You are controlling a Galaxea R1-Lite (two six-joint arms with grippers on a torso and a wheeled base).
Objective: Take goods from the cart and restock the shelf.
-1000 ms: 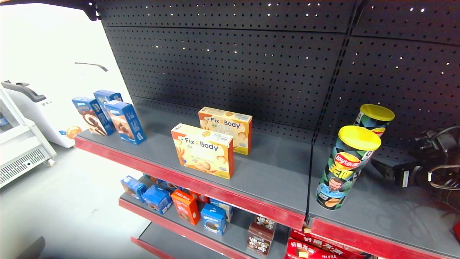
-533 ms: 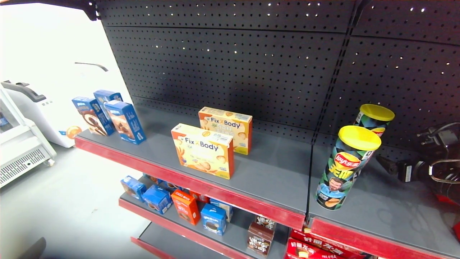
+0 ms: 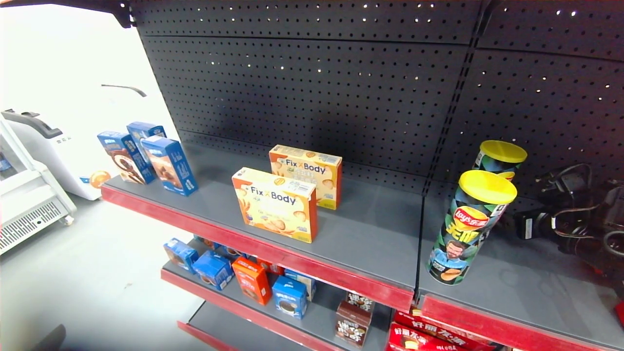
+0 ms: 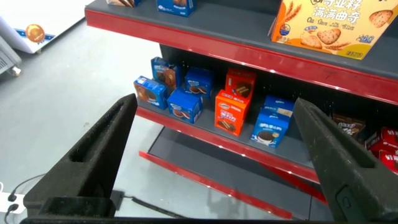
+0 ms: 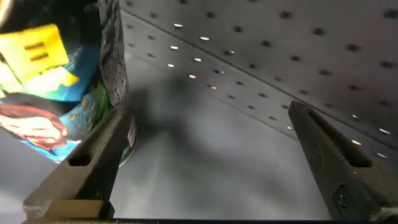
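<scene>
Two chip cans with yellow lids stand on the right bay of the grey shelf [image 3: 370, 229]: a front can [image 3: 468, 229] and a rear can [image 3: 499, 156] near the pegboard. My right gripper [image 3: 512, 224] sits low over the shelf, just right of the rear can and partly behind the front one. In the right wrist view the right gripper [image 5: 208, 112] is open with nothing between its fingers; the can [image 5: 56, 93] stands just outside one finger [image 5: 99, 162]. My left gripper [image 4: 214, 106] hangs open in front of the lower shelf, holding nothing.
Two yellow cracker boxes [image 3: 278, 204] stand mid-shelf, with blue cookie boxes [image 3: 146, 156] at the left end. The lower shelf holds small blue and orange boxes [image 3: 243, 278] [image 4: 233, 102]. A white freezer [image 3: 29, 195] stands on the floor at the left. The pegboard wall [image 3: 341, 97] is behind.
My right gripper has moved left and back toward the rear can. The rear can has shifted slightly left. The other goods have not moved.
</scene>
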